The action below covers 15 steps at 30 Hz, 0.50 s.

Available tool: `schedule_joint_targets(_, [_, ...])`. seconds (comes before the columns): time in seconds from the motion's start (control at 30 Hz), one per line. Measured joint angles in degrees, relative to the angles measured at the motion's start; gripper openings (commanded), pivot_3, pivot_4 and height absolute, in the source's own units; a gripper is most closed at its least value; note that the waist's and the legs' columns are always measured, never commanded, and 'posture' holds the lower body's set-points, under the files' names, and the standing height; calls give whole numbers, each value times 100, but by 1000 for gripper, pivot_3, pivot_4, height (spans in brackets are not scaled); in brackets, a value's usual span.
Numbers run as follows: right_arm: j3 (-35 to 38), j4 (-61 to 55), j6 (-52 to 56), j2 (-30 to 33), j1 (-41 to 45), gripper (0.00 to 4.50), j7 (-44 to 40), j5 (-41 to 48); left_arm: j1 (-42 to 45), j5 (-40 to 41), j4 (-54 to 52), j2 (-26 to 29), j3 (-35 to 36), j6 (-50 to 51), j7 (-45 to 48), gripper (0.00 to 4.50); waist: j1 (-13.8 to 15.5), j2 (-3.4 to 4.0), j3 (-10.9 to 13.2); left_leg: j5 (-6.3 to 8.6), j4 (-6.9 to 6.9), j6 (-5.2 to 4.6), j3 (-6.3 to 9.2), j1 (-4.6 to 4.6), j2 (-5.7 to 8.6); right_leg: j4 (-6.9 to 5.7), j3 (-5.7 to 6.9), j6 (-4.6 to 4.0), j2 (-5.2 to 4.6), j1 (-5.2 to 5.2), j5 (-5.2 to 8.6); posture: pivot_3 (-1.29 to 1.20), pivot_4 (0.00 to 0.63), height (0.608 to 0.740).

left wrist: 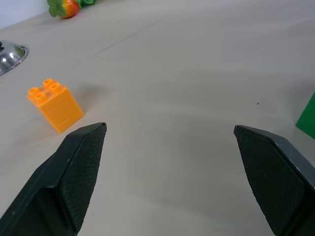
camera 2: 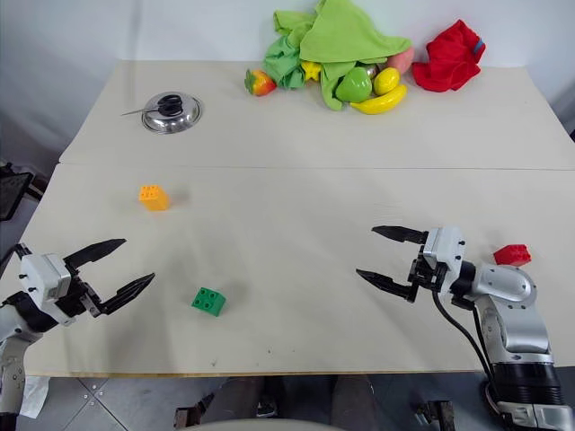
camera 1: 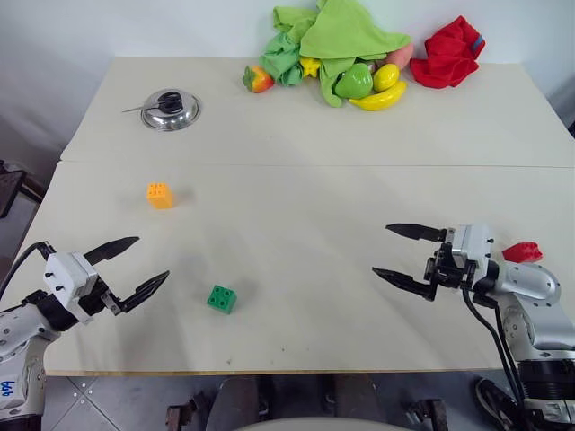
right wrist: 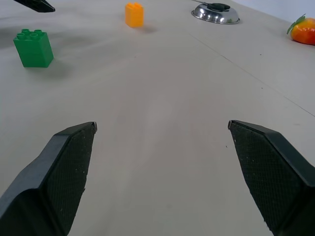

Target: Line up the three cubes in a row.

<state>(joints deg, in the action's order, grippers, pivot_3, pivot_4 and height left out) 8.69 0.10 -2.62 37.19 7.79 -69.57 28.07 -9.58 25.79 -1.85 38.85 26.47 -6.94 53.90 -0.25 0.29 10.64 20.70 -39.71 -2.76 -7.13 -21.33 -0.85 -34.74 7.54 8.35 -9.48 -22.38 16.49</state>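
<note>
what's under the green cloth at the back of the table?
Poking out from under the green cloth: a strawberry, a yellow star, a green fruit, a lemon, a banana. Anything deeper is covered.

The right claw [right wrist: 162,162] was seen with its two black fingers [right wrist: 59,177] spread wide apart, nothing held between them, above the pale tabletop [right wrist: 162,98]. Beyond them a green cube [right wrist: 33,47] and an orange-yellow cube [right wrist: 134,14] were set well apart. Farther off, a shiny metal lid [right wrist: 215,13] and a toy strawberry [right wrist: 303,30] were seen. A dark fingertip of the left claw [right wrist: 34,5] was glimpsed beside the green cube.
</note>
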Motion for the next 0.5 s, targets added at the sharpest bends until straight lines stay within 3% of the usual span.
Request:
schedule_joint_targets(0.17, [20, -72, -50, -138, -63, 4500, 161, -9, 28, 211, -126, -19, -19, 379, -97, 4373, 5, 0, 0, 0, 0, 0, 1, 0, 0, -1, 0, 0, 0, 0, 0, 0, 150, 740])
schedule_joint_targets(0.3, [437, -643, 104, -236, -583, 4500, 697, 254, 359, 677, -300, -62, -60, 926, -137, 4373, 46, 0, 0, 0, -1, 0, 9, -3, 2, -1, 1, 0, -1, 3, 0, 0, 150, 740])
schedule_joint_targets(0.5, [2272, -1973, 678, -562, -2193, 4500, 2165, 1021, 1074, 824, -800, -133, -571, 1282, -199, 4373, 148, -3, -3, 0, 4, 1, 5, -4, 9, 2, -1, 1, 2, 2, 0, 0, 150, 740])
